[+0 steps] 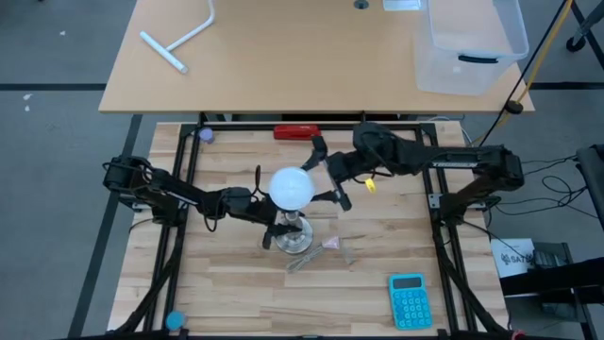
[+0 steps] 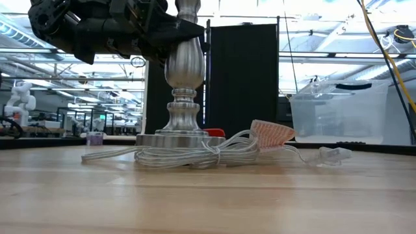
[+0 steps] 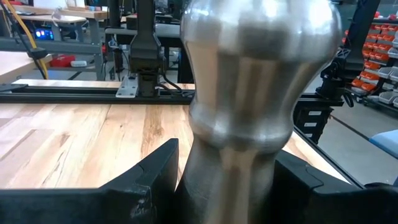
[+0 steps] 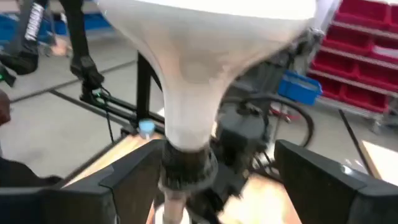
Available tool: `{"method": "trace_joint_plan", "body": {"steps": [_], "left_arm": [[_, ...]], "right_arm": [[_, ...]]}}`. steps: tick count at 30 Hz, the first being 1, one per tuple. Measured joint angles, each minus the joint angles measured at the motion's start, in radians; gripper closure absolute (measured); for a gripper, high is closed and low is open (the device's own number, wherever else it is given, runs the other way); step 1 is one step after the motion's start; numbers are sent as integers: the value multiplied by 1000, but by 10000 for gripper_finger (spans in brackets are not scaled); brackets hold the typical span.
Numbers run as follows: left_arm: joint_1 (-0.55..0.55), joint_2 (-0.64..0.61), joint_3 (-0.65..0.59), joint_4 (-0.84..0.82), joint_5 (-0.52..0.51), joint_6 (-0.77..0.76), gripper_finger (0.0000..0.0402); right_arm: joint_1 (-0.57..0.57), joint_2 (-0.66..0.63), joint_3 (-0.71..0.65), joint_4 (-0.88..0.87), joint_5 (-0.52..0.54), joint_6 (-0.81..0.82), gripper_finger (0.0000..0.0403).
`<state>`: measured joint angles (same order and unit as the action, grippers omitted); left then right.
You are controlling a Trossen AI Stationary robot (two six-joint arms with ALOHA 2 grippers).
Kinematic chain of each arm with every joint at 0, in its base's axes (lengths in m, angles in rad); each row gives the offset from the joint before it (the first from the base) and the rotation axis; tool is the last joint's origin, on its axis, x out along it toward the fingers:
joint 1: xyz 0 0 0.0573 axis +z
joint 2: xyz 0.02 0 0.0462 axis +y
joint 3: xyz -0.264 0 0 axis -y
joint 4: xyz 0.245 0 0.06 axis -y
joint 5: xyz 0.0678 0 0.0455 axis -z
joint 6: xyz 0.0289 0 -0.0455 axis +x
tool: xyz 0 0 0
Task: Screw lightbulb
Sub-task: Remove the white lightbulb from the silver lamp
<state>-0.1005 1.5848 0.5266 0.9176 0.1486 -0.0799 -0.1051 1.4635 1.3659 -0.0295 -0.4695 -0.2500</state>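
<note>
From directly overhead we looked straight down on the whole wooden table and both arms, while from table-top height we looked level across the boards, close to the silver lamp stand with the room behind it. On the left wrist we sat very near that same stand, facing forward between two dark fingers toward the table's far frame. On the right wrist we faced the white lightbulb from close by, so the lamp was what all four views shared.
</note>
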Motion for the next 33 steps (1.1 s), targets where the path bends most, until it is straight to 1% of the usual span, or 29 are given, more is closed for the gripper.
{"method": "trace_joint_plan", "body": {"steps": [2, 7, 10, 12, 15, 19, 21, 23, 25, 27, 30, 32, 33], "left_arm": [[0, 0, 0, 0, -1, 0, 211], [0, 0, 0, 0, -5, 1, 211], [0, 0, 0, 0, -14, 1, 211], [0, 0, 0, 0, -27, 1, 211], [0, 0, 0, 0, -31, 1, 211], [0, 0, 0, 0, -34, 2, 211], [0, 0, 0, 0, -35, 2, 211], [0, 0, 0, 1, -36, 2, 211], [0, 0, 1, 4, -37, 3, 211], [0, 0, 1, 6, -51, 2, 211], [0, 0, 0, 7, -60, 2, 211], [0, 0, 1, 8, -78, 0, 211], [-1, 1, 1, 8, -89, -2, 211]], "right_arm": [[0, -25, 0, -54, 26, -13, 100], [8, -70, -1, -193, 44, -27, 101], [27, -89, -1, -260, 134, -39, 101], [43, -99, -2, -303, 173, -45, 101], [70, -117, -29, -309, 236, -47, 101], [98, -173, -129, -240, 355, -45, 101], [106, -214, -212, -164, 394, -23, 101], [111, -268, -314, -56, 410, 5, 101], [118, -317, -426, 112, 447, 47, 101], [126, -350, -541, 333, 496, 96, 101], [145, -337, -685, 681, 524, 147, 101], [164, -298, -734, 839, 524, 159, 101], [174, -276, -742, 888, 536, 159, 101]]}}
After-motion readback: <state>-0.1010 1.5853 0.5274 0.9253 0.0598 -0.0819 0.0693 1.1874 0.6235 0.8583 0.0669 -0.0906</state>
